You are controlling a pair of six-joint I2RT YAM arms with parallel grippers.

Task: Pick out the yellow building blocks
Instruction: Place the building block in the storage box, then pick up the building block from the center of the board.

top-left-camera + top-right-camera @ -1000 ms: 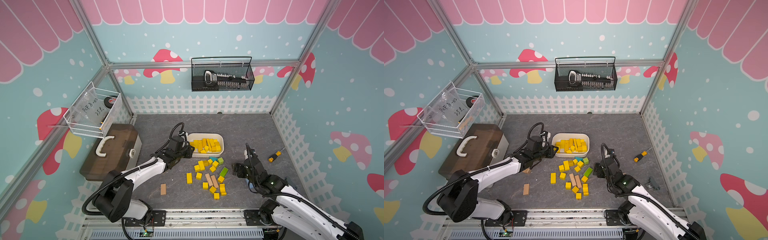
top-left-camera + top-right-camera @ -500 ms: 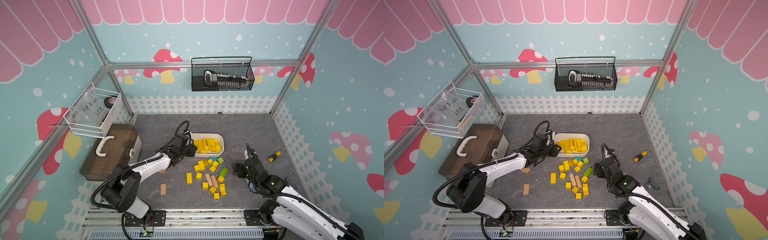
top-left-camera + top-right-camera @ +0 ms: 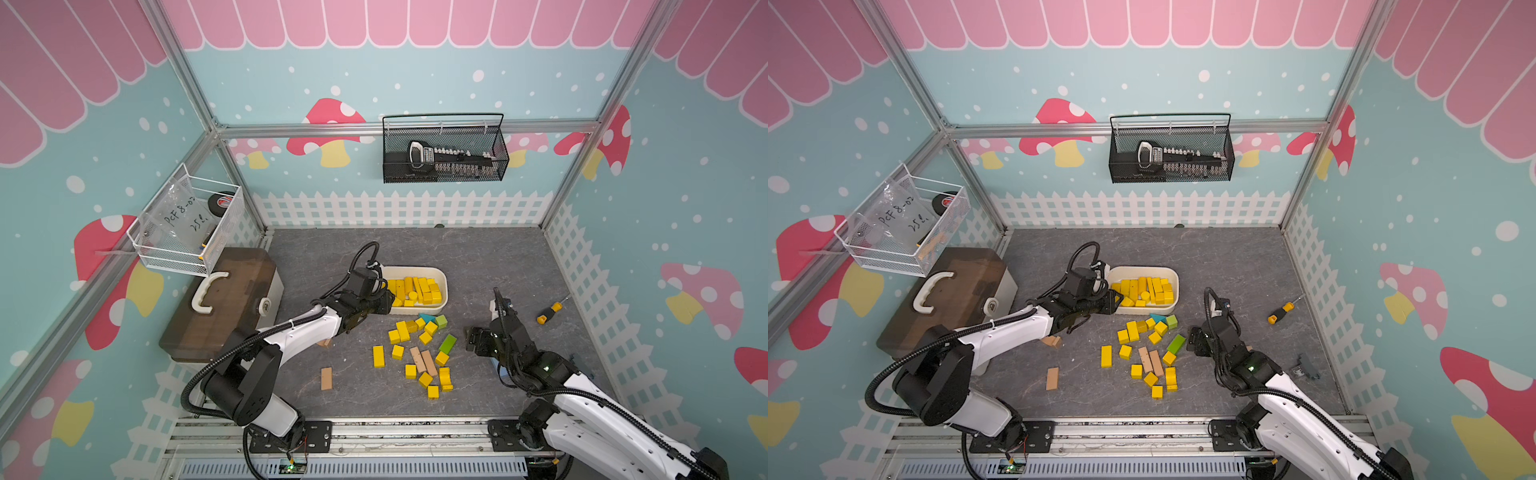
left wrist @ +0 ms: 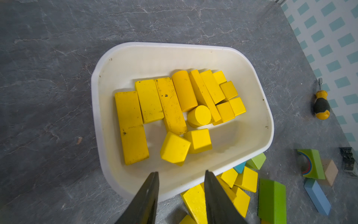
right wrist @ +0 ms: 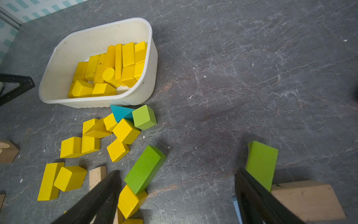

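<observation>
Centrally, left gripper (image 4: 181, 172), jaws apart and empty, overhangs white tray's (image 4: 174, 45) left end holding yellow building blocks (image 4: 170, 104); right gripper (image 5: 178, 171) gapes wide.

My left gripper (image 4: 181, 171) is black, the tub (image 4: 174, 50) cream-white, its blocks (image 4: 170, 104) bright yellow; the worktop (image 4: 48, 58) is grey, veined like marble.

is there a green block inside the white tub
No, the white tub holds only yellow blocks; the green blocks lie outside it.
</observation>
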